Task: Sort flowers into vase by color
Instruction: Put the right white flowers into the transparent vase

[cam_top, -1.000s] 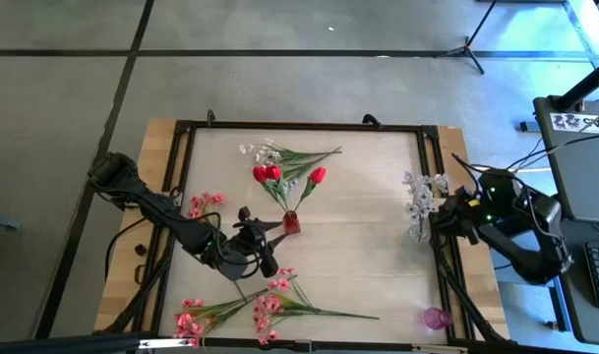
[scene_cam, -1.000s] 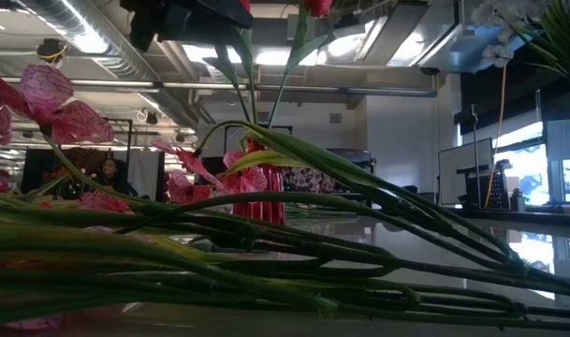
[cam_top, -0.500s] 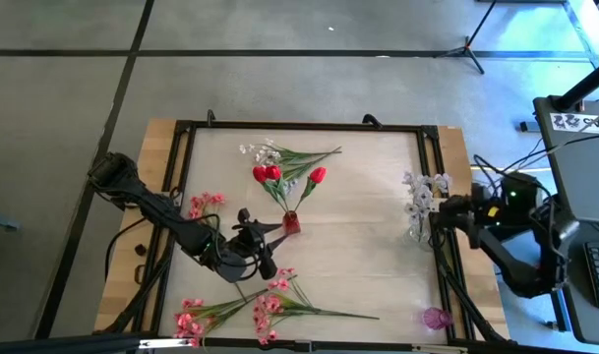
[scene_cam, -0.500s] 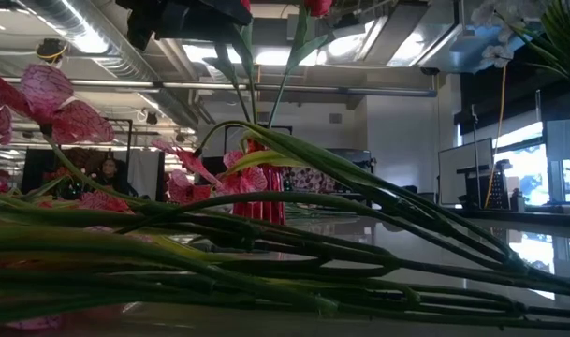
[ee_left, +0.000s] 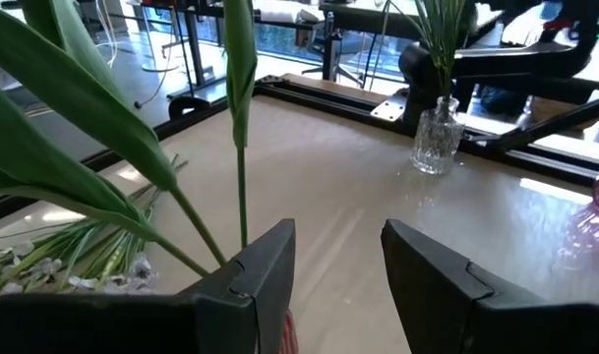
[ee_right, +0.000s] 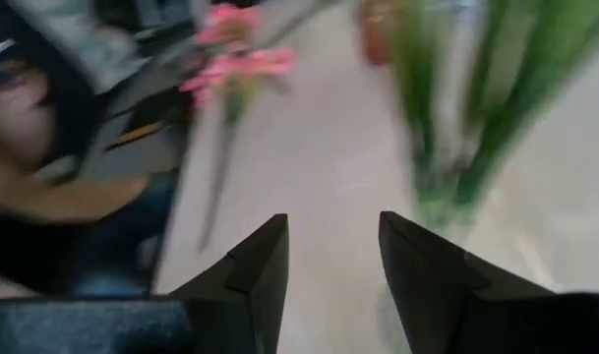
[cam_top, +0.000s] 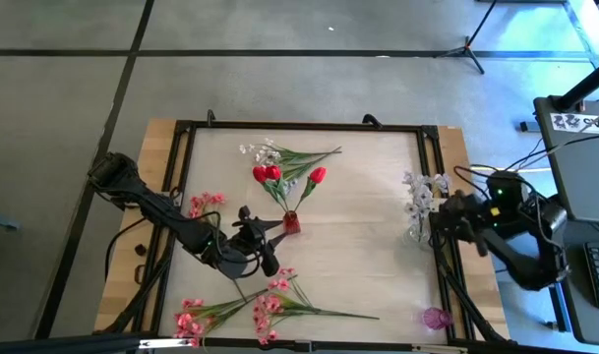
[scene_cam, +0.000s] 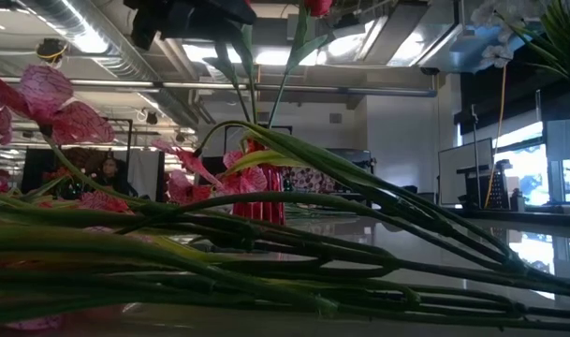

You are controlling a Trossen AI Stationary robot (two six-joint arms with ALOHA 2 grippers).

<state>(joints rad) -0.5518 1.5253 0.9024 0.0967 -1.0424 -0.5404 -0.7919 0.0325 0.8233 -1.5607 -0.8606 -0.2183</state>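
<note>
Flowers first: the loose pink blossom sprays with green plastic stems (cam_top: 269, 307) lie flat on the tabletop (cam_top: 368, 236) at its near edge, long axis running roughly side to side, blooms toward the left arm. My left end effector (cam_top: 267, 246) hovers just beside the small red vase holding red tulip blooms (cam_top: 291, 222), fingers apart, nothing in them. The sprays sit just past it toward the near edge, so I'd say left is the nearer arm. The right end effector (cam_top: 439, 220) is by the clear glass vase of whitish sprigs (cam_top: 418, 232), fingers apart, empty as far as I can see. A whitish sprig (cam_top: 284, 154) lies loose at the far side.
</note>
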